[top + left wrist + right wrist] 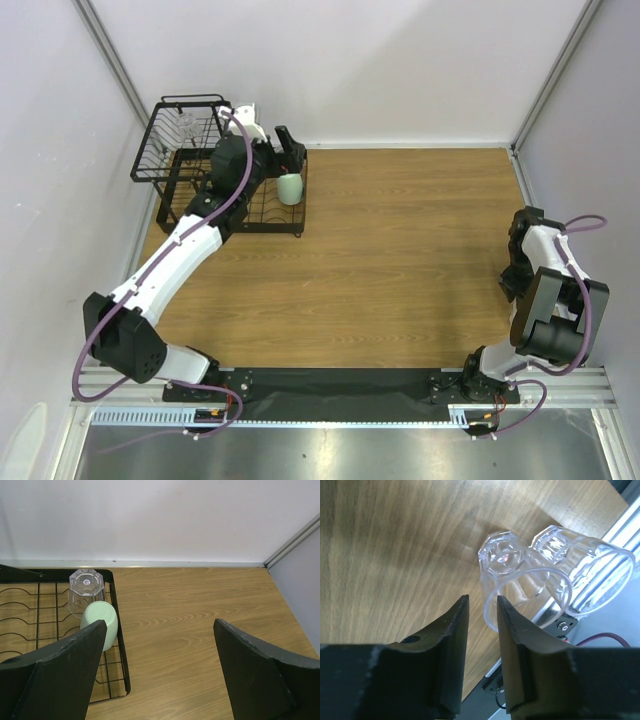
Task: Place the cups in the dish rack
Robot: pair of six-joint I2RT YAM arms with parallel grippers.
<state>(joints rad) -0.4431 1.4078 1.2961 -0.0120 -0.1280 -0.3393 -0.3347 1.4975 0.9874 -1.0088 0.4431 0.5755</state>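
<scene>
Top external: dish rack (190, 99) in far-left corner. Its tray holds 1 mint tumbler (289, 188) and 1 tray glass (85, 587); 1 basket glass (187, 125). Left gripper (160, 624) spread, empty. 2 loose glasses (512, 562) (580, 560) at tabletop edge. Right gripper (482, 598) narrowly gapped at 1 rim; pinch cannot be told.

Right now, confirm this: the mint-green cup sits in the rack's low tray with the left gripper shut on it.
Wrong: the mint-green cup sits in the low tray, but the left gripper is open, as the left wrist view shows.

Wood-grain tabletop (400, 250), evenly lit, no hard shadows. Plain white walls (350, 60) on three sides. Aluminium corner posts (555, 70). Metal rail (340, 375) along near edge.
</scene>
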